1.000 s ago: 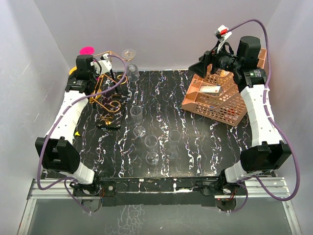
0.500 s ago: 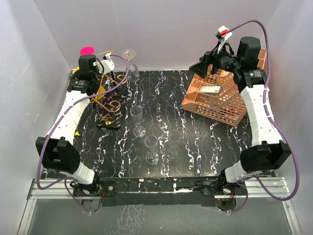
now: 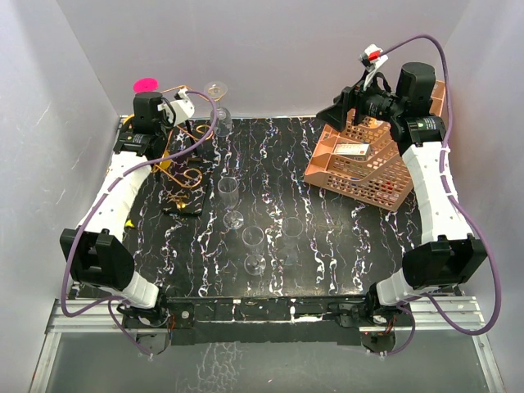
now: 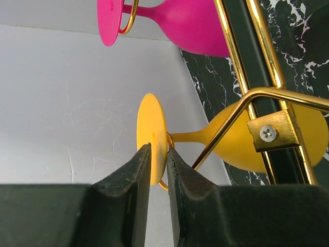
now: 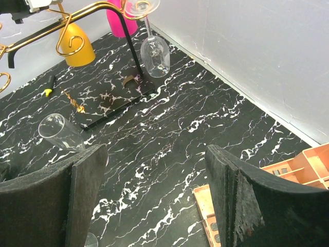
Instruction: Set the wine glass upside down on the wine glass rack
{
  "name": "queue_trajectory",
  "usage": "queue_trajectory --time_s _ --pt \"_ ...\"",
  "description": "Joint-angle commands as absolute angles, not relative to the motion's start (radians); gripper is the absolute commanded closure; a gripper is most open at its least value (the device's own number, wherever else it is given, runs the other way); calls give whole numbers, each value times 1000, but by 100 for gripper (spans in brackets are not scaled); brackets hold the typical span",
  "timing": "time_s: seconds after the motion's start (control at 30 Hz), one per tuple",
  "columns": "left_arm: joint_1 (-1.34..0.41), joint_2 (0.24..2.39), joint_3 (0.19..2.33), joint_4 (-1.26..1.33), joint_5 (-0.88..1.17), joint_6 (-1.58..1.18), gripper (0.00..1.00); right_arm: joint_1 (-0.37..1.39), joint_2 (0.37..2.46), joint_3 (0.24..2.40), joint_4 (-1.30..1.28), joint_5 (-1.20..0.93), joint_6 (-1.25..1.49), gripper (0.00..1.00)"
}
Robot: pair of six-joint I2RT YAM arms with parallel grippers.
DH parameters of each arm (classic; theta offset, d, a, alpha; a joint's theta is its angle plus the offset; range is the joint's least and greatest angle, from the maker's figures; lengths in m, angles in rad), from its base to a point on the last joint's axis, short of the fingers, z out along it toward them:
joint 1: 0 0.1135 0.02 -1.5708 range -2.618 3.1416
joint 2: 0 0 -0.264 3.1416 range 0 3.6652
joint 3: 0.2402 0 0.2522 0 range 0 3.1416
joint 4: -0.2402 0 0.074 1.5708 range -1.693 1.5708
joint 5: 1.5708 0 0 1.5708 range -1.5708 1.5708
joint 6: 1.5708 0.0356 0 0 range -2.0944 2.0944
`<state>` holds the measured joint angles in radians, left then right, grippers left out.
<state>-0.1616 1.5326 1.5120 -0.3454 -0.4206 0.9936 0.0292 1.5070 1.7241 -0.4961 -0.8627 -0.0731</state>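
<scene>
Yellow wine glass [image 4: 151, 117] hangs inverted on the wine glass rack [image 4: 272, 131], its foot between my left gripper [image 4: 158, 150]'s barely parted fingers. I cannot tell if it is gripping. That wrist has edged right since a second ago, and the right gripper [image 5: 154, 159] stays spread, empty.

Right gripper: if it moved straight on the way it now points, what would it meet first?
Most likely the bare black marbled tabletop. In the wrist view only tabletop shows between the fingers of the open right gripper. The clear glass stands off to one side of that line, though depth is hard to judge.
</scene>
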Motion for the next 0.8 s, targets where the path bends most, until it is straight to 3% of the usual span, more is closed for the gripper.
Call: queue_trajectory --time_s 0.0,0.77 --pt "-167 1500 1530 -356 -401 957 81 21 1479 1729 -439 -863 -66 17" --pt "-167 1459 1589 -411 -270 802 59 15 1460 1683 -445 -776 -130 15"
